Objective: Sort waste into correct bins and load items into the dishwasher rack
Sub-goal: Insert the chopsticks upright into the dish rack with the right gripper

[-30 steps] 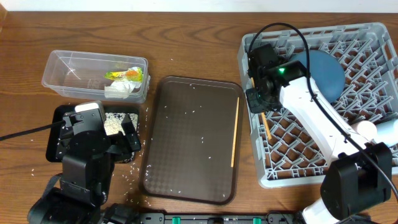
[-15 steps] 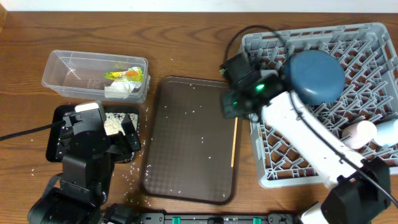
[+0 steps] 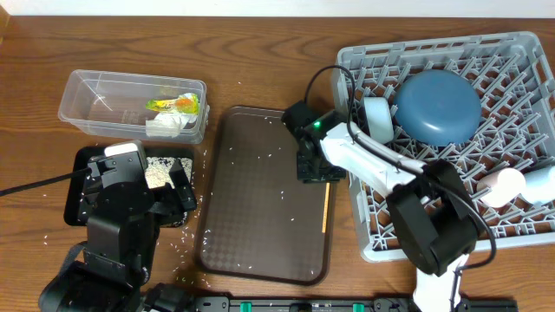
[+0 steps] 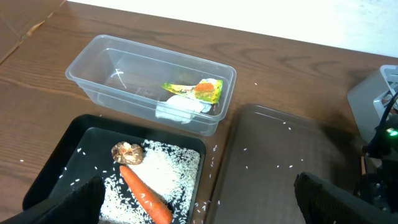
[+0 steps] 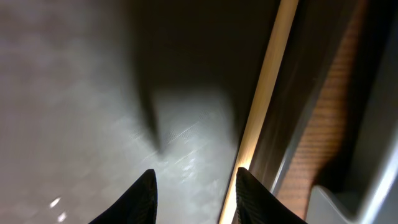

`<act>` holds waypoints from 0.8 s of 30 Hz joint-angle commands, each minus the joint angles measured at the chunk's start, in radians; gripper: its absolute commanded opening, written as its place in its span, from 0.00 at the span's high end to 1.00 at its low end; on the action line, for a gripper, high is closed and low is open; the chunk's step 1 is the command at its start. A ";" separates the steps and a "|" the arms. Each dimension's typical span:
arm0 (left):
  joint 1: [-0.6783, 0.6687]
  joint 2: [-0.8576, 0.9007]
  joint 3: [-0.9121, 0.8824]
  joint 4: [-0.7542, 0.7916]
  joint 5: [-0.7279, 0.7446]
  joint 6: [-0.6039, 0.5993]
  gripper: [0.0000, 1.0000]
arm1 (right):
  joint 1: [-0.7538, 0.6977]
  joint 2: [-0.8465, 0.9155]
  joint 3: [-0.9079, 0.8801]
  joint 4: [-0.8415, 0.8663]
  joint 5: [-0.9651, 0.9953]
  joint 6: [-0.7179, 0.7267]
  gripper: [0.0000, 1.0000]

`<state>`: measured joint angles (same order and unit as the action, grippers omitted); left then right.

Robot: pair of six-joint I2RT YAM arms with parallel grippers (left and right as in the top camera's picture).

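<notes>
The brown serving tray (image 3: 251,208) lies at the centre of the wooden surface (image 3: 260,52) and serves as the reference. The right pincer (image 5: 196,193) hangs low over the tray's rack-side half; its fingers (image 5: 146,190) are spread apart with nothing gripped between them. One wooden chopstick (image 5: 267,106) lies along the tray's rack-side edge, just inside the nearer fingertip as far as the wrist view shows. The grey dishwasher rack (image 3: 529,39) stands just beside that same edge, and the blue plate (image 3: 438,106) rests among its pegs. On the tray's opposite side, at its far corner, the clear tub (image 4: 93,53) contains the printed wrapper (image 4: 196,89) and the white paper (image 4: 180,107). The black tray (image 4: 62,163) sits beside the tray's middle on that side and holds the carrot (image 4: 144,196), the brown lump (image 4: 127,151) and the white rice (image 4: 168,171). The left pincer (image 4: 199,186) hangs above the black tray, released and empty. Stray rice grains dot the brown tray.
</notes>
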<state>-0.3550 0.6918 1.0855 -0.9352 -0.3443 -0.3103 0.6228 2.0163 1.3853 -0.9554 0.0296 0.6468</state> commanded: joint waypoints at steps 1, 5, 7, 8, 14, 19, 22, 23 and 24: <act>0.005 0.001 0.010 0.000 -0.016 0.009 0.02 | -0.024 0.020 0.000 -0.006 -0.033 0.025 0.63; 0.005 0.001 0.010 0.000 -0.016 0.009 0.02 | -0.035 0.032 0.000 -0.013 -0.039 0.025 0.63; 0.005 0.001 0.010 0.000 -0.016 0.009 0.02 | -0.035 0.034 -0.003 -0.005 -0.041 0.020 0.65; 0.005 0.001 0.010 0.000 -0.016 0.009 0.02 | -0.034 0.034 -0.006 0.002 -0.046 0.013 0.67; 0.005 0.001 0.010 0.000 -0.016 0.009 0.02 | -0.030 0.034 -0.034 0.077 -0.126 -0.016 0.80; 0.005 0.001 0.010 0.000 -0.016 0.009 0.02 | -0.034 0.034 -0.039 0.100 -0.109 -0.025 0.99; 0.005 0.001 0.010 0.000 -0.016 0.009 0.02 | -0.034 0.034 -0.039 0.131 -0.082 -0.111 0.99; 0.005 0.001 0.010 0.000 -0.016 0.009 0.02 | -0.034 0.033 -0.038 0.140 -0.082 -0.150 0.99; 0.005 0.001 0.010 0.000 -0.016 0.009 0.02 | -0.034 0.027 -0.033 0.140 -0.081 -0.185 0.99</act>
<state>-0.3550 0.6918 1.0855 -0.9348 -0.3443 -0.3099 0.5930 2.0350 1.3655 -0.8276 -0.0711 0.5835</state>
